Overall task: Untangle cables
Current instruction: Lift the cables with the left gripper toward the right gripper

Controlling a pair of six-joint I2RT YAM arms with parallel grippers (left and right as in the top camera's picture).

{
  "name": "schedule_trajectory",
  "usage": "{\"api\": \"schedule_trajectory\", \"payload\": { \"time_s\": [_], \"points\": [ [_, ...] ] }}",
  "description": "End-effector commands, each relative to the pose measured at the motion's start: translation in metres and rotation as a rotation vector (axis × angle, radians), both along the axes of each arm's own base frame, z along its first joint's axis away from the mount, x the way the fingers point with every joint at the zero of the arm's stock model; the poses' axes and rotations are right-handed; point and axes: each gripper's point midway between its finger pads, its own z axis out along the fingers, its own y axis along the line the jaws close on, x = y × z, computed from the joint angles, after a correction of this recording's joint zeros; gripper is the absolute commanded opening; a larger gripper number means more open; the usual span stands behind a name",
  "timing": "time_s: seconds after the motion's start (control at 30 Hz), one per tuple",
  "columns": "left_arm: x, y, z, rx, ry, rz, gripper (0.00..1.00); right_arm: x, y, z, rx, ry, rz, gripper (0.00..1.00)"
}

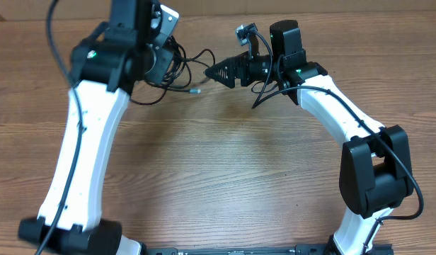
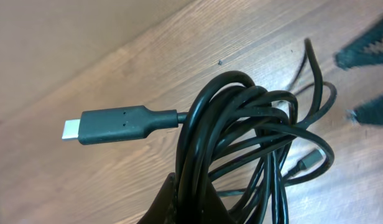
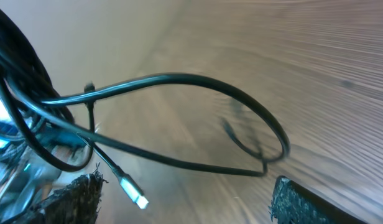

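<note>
The left claw point(image 2: 182, 206) clamps coiled, glossy black cables point(image 2: 241, 124); a flat, silver-tipped plug point(image 2: 114, 124) protrudes. The right claw point(image 3: 185, 205) stands apart, pads point(image 3: 294, 202) rough, over the wood-grain table point(image 1: 225, 163).

Black cables point(image 3: 179, 77) loop over table point(image 3: 328, 62); silver plug point(image 3: 138, 200) lower-left.

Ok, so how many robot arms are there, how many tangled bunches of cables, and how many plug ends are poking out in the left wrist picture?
Robot arms: 2 (left, right)
Tangled bunch of cables: 1 (the cords in it are too knotted to count)
Plug ends: 2 (big one, small one)
Total: 5
</note>
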Motion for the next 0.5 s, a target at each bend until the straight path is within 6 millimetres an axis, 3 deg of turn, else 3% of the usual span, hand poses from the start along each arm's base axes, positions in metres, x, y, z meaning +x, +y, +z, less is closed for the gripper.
{"api": "schedule_trajectory", "payload": {
  "time_s": [0.0,0.1,0.23,0.47],
  "points": [
    [-0.006,-0.003,-0.016,0.077,0.066,-0.117,0.04,-0.019,0.008,0.028,0.089,-0.106,0.167,0.85],
    [-0.015,-0.001,-0.026,0.11,0.125,-0.158,0.04,-0.032,0.011,0.041,0.153,-0.166,0.264,0.85],
    [-0.025,-0.016,-0.031,0.097,0.158,-0.301,0.04,-0.049,0.013,0.061,0.242,-0.227,0.383,0.84],
    [-0.031,-0.04,-0.029,0.042,0.145,-0.49,0.04,-0.066,0.01,0.071,0.304,-0.291,0.492,0.78]
  ]
}}
